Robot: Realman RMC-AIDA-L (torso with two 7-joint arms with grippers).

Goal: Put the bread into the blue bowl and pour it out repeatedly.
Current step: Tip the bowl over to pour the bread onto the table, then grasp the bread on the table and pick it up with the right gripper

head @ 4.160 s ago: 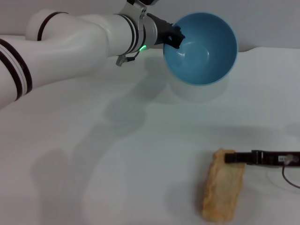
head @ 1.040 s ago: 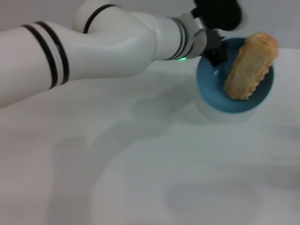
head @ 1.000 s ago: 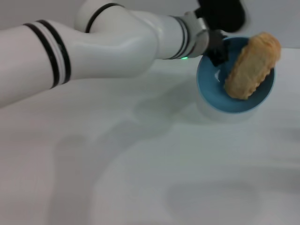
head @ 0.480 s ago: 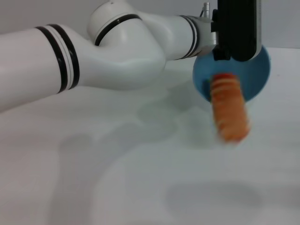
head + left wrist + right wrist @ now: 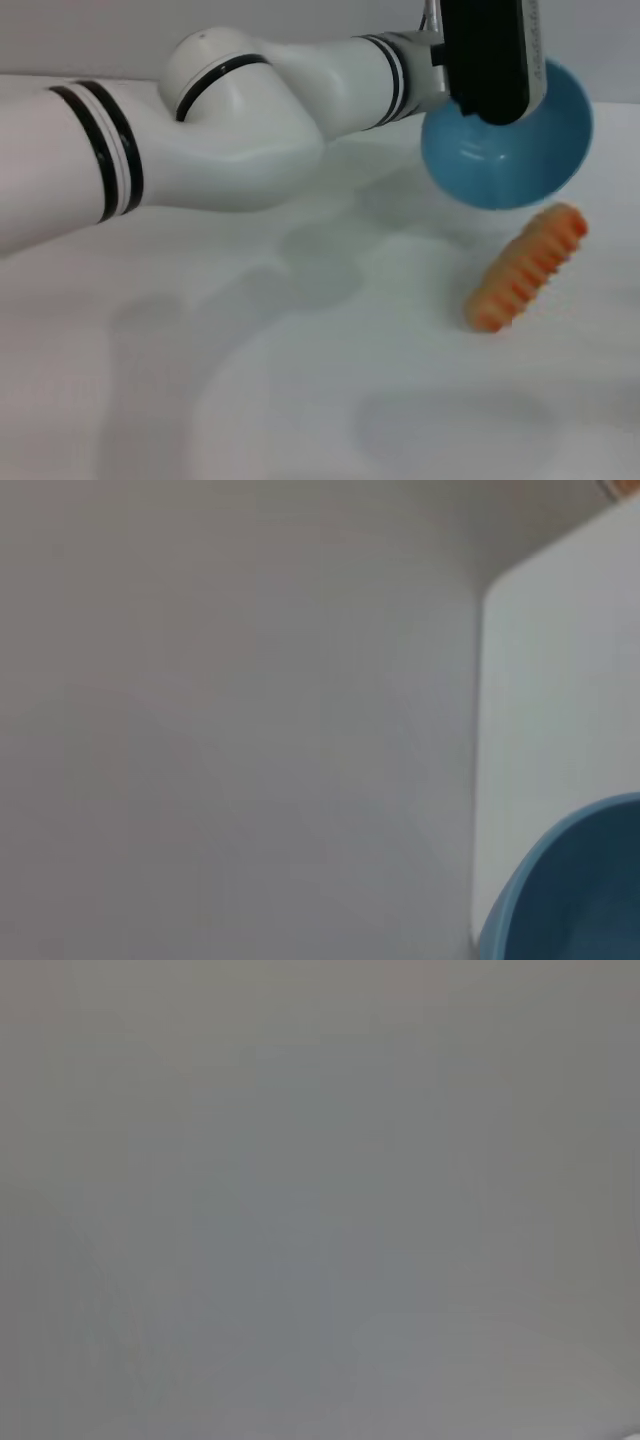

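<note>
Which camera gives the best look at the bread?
The head view. There the bread is seen whole, still tumbling onto the white table, ridged orange side showing, just below the tipped blue bowl held up by the left arm. The left wrist view shows only a piece of the bowl's rim, no bread. The right wrist view shows nothing but plain grey.

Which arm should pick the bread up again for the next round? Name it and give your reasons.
Right, probably. The left end effector is occupied with the tipped blue bowl above the table. The bread is still tumbling on the robot's right side. The right arm isn't in the head view, so it would have to come in.
</note>
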